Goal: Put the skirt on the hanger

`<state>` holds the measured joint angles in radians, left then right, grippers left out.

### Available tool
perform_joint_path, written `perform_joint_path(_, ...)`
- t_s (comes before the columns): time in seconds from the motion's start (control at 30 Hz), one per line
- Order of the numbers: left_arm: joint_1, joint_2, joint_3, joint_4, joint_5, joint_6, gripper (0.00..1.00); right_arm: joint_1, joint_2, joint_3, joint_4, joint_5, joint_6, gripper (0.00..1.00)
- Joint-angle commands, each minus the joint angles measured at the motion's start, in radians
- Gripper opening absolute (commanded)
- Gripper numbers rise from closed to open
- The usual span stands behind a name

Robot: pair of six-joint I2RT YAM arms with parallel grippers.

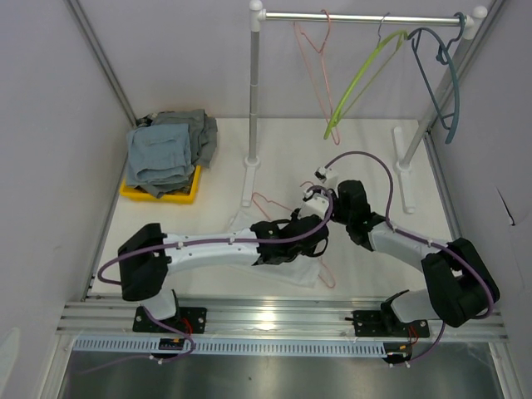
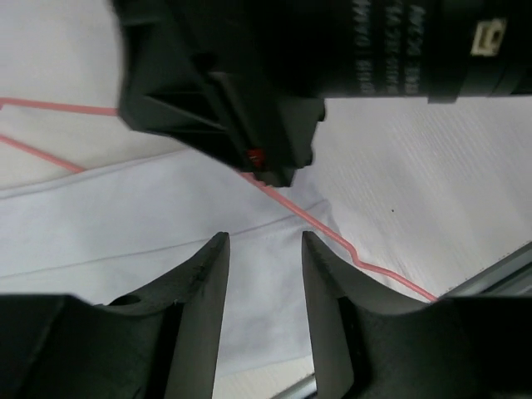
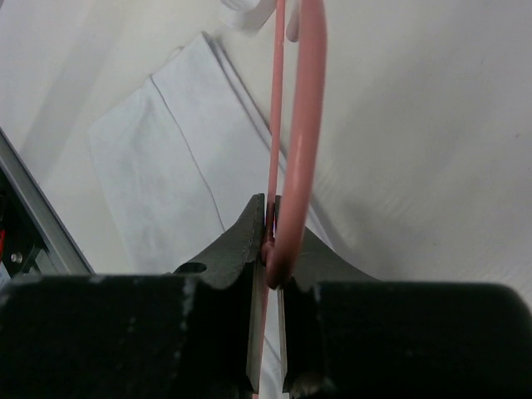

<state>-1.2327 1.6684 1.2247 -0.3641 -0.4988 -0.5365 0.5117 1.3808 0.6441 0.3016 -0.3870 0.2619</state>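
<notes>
**Skirt and hanger together on the table; hanging not complete**

Nearest the bases, the white skirt (image 1: 306, 272) lies flat on the table (image 1: 166, 224), close to its near edge. The left gripper (image 2: 264, 243) hovers directly over the cloth with its fingers apart and nothing between them.

Just beyond, the right gripper (image 3: 270, 218) is clamped on the hook of the pink hanger (image 3: 303, 100), which lies low over the table. The hanger's wire runs across the skirt's upper edge. Whether it passes inside the cloth cannot be told.

Assessment: the task is part-way through. The hanger is secured and brought to the skirt, but the skirt is not seen carried by it. Fitting and lifting appear outstanding.

Farther back:
- A yellow tray (image 1: 129, 189) holds folded grey clothes (image 1: 166, 150).
- The rack (image 1: 255, 100) carries a second pink hanger (image 1: 312, 58), a green hanger (image 1: 357, 83) and a blue hanger (image 1: 449, 91).
</notes>
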Motion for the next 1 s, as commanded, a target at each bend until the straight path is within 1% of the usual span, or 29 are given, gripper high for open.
perform_joint_path(0.0, 0.039, -0.127, 0.012, -0.096, -0.063, -0.083, 0.45, 0.01, -0.028, -0.037, 0.074, -0.047, 0.005, 0.0)
perform_joint_path(0.03, 0.077, -0.177, -0.028, -0.116, -0.069, -0.117, 0.45, 0.011, -0.032, -0.047, 0.086, -0.05, 0.01, 0.0)
perform_joint_path(0.07, 0.094, -0.202, -0.04, -0.163, -0.082, -0.135, 0.45, 0.011, -0.046, -0.064, 0.097, -0.047, 0.016, 0.0)
perform_joint_path(0.1, 0.136, -0.229, -0.057, -0.179, -0.107, -0.146, 0.45, 0.011, -0.054, -0.067, 0.106, -0.044, 0.017, 0.0)
perform_joint_path(0.13, 0.159, -0.28, -0.112, -0.197, -0.116, -0.169, 0.45, 0.011, -0.06, -0.07, 0.108, -0.047, 0.016, 0.0)
perform_joint_path(0.17, 0.185, -0.303, -0.132, -0.22, -0.118, -0.177, 0.45, 0.011, -0.065, -0.075, 0.113, -0.049, 0.014, 0.0)
perform_joint_path(0.2, 0.214, -0.324, -0.152, -0.229, -0.112, -0.184, 0.43, 0.013, -0.075, -0.077, 0.12, -0.052, 0.011, 0.0)
perform_joint_path(0.23, 0.273, -0.36, -0.201, -0.24, -0.095, -0.197, 0.41, 0.011, -0.083, -0.078, 0.125, -0.056, 0.011, 0.0)
perform_joint_path(0.27, 0.303, -0.374, -0.221, -0.243, -0.078, -0.197, 0.41, 0.013, -0.091, -0.081, 0.129, -0.061, 0.011, 0.0)
perform_joint_path(0.3, 0.361, -0.386, -0.255, -0.239, -0.051, -0.194, 0.4, 0.013, -0.101, -0.087, 0.136, -0.064, 0.011, 0.0)
perform_joint_path(0.37, 0.409, -0.401, -0.292, -0.231, -0.024, -0.181, 0.4, 0.013, -0.111, -0.092, 0.142, -0.07, 0.013, 0.0)
perform_joint_path(0.43, 0.47, -0.394, -0.317, -0.213, 0.017, -0.165, 0.39, 0.011, -0.121, -0.1, 0.151, -0.073, 0.013, 0.0)
perform_joint_path(0.53, 0.524, -0.346, -0.341, -0.181, 0.058, -0.151, 0.39, 0.013, -0.134, -0.103, 0.159, -0.082, 0.013, 0.0)
perform_joint_path(0.6, 0.544, -0.3, -0.349, -0.161, 0.091, -0.145, 0.39, 0.013, -0.141, -0.104, 0.162, -0.09, 0.013, 0.0)
perform_joint_path(0.73, 0.57, -0.221, -0.32, -0.121, 0.123, -0.111, 0.42, 0.013, -0.157, -0.104, 0.163, -0.104, 0.013, 0.0)
perform_joint_path(0.97, 0.605, -0.09, -0.264, -0.039, 0.163, -0.04, 0.43, 0.013, -0.106, -0.084, 0.165, -0.11, 0.003, 0.0)
